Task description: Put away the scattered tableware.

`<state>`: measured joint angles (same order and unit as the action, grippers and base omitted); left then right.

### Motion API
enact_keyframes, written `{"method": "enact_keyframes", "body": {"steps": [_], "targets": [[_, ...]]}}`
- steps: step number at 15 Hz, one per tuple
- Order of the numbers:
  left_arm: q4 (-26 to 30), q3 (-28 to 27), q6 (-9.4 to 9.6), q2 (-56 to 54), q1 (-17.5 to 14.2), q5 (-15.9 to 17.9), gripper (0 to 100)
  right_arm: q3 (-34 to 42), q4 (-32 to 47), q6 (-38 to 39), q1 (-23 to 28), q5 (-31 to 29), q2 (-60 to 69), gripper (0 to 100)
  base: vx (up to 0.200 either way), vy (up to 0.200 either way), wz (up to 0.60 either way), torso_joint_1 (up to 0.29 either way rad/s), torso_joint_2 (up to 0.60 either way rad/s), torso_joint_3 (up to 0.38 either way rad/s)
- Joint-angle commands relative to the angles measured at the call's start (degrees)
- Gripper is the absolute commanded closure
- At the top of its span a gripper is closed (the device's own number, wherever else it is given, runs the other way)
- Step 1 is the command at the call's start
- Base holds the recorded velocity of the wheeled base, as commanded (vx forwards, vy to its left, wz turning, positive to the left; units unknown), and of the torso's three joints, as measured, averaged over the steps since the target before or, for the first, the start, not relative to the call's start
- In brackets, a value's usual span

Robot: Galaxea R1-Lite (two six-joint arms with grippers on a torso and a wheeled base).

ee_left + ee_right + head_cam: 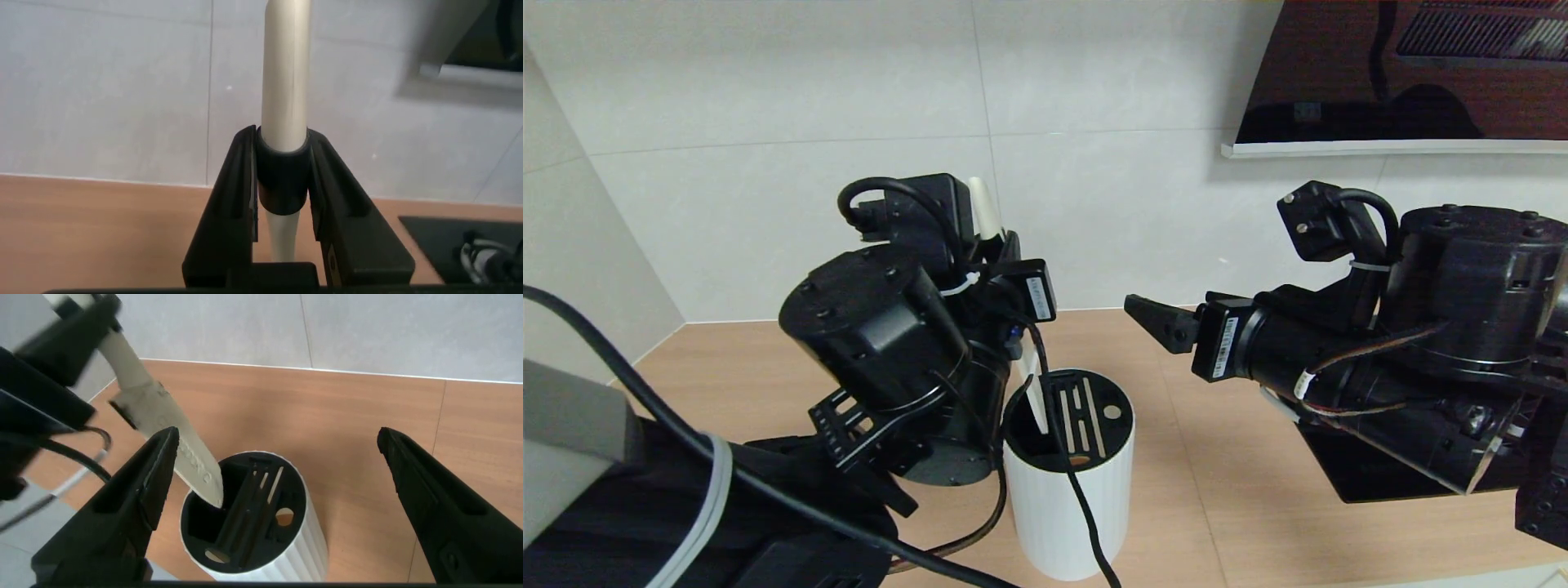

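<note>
Left claw (283,167) clamped on the knife (163,433), blade tip just inside the holder (1068,490).
The blade leans, so a skewed push might jam it on the slotted insert or topple the holder, which stands near the bench (1217,457) front edge. Right claw (276,437) hangs beside it, wide open and empty. White tiled wall (768,163) behind.
</note>
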<state>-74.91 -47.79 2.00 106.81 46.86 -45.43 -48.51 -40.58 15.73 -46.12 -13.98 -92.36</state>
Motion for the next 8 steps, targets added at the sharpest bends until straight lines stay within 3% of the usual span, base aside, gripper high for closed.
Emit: {"method": "enact_keyframes", "body": {"steps": [1,8], "targets": [[0.0,0.4,-0.68,1.5,0.2,-0.1,100,0.0,0.0,0.0,0.0,0.0,0.2,0,0.0,0.0,0.0,0.0,0.0,0.0],[0.0,2.3,-1.65,3.2,2.6,-0.1,100,0.0,0.0,0.0,0.0,0.0,0.2,0,0.0,0.0,0.0,0.0,0.0,0.0]]}}
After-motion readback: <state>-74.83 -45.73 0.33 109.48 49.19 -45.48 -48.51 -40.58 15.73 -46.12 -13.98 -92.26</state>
